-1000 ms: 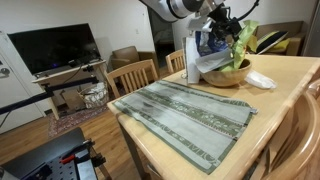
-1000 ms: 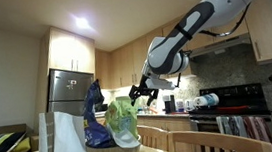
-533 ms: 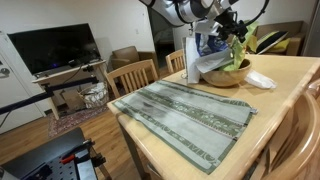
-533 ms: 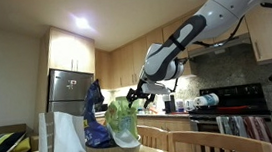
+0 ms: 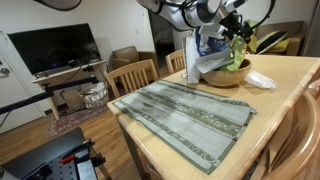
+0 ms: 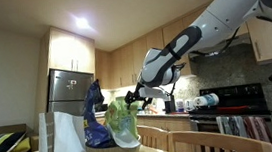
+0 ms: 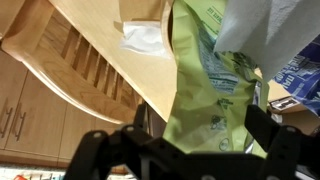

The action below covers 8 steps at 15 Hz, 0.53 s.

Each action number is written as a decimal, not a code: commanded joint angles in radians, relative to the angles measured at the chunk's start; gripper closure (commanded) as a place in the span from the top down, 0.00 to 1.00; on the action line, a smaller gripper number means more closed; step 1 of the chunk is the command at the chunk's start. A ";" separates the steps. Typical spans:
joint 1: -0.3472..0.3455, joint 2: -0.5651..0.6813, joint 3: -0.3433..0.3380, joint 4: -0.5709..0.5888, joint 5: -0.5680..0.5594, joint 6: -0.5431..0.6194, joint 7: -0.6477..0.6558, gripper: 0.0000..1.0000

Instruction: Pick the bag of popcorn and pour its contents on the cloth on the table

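Bag of popcorn (image 5: 243, 42) stands in a bowl (image 5: 225, 77) right of the cloth (image 5: 185, 115); L to R along your worktop (image 5: 285, 95) in an exterior view: cloth lying flat, then bowl w/ blue-and-white bag (image 5: 209, 42), then the green bag; your claw (image 5: 232, 22) hovers just above the bag top, spread wide, gripping nothing; wrist view: bag runs between the fingers (image 7: 95, 152); contact, can't tell.
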 commanded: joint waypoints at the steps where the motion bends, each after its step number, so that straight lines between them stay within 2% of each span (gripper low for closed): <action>1: 0.008 0.076 -0.035 0.119 0.017 -0.016 0.049 1.00; 5: 0.013 0.105 -0.048 0.161 0.010 -0.012 0.057 1.00; 6: 0.009 0.111 -0.041 0.171 0.012 -0.011 0.050 0.83; 8: 0.005 0.122 -0.035 0.190 0.014 -0.019 0.043 0.68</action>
